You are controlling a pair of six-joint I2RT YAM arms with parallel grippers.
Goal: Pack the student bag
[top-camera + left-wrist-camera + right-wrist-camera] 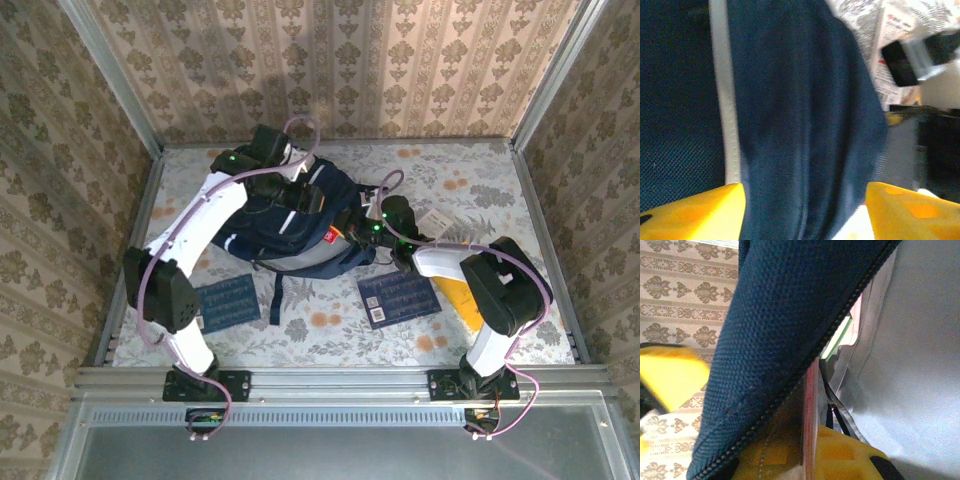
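Two arms reach over the table (480,180) in the top view, both meeting at the student bag (270,228), which lies mid-table toward the back wall. Left gripper (308,198) sits over the bag's upper part. Right gripper (366,228) is at the bag's right edge. Flat navy booklets lie on either side in front of the bag: one left (228,302), one right (398,297).

Left wrist view: left gripper (805,186) has its yellow fingers (705,210) spread well apart, clamping nothing. Navy bag fabric (800,100) with a white stripe (722,100) lies under the gap.

Right wrist view: right gripper (765,415) is closed, pinching the bag's zipper edge (805,365). The navy flap (775,315) is lifted. Pale grey lining (920,365) shows to its right.
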